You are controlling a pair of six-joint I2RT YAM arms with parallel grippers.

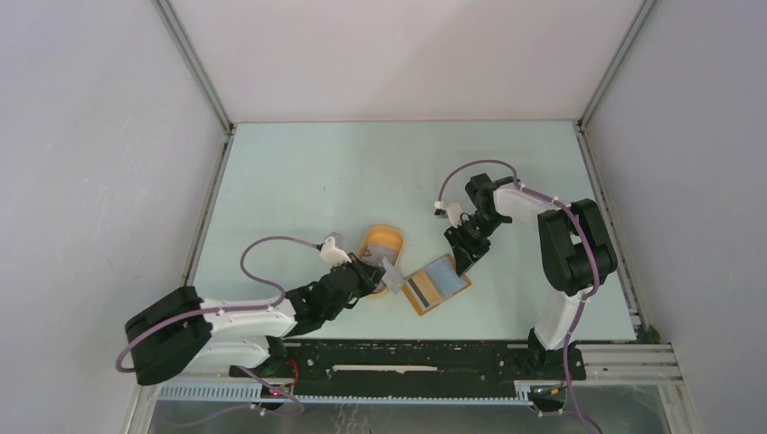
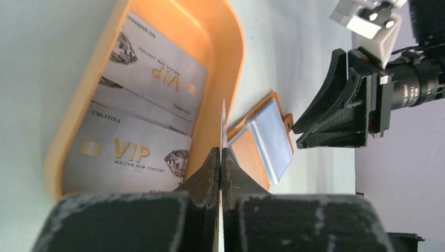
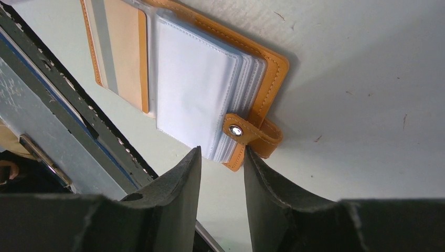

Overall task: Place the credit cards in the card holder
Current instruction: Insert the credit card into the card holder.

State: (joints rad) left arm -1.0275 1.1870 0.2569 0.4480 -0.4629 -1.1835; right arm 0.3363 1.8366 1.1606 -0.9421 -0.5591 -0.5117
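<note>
My left gripper [image 2: 221, 152] pinches one card [image 1: 392, 270] edge-on to slot into the open wallet [image 3: 194, 89] near the tabletop's [image 1: 362, 163] front edge. My right gripper [image 3: 221, 155], spread and empty, apparently steadies it.

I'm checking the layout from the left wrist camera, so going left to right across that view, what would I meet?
VIP cards → held card → wallet → right end effector
</note>
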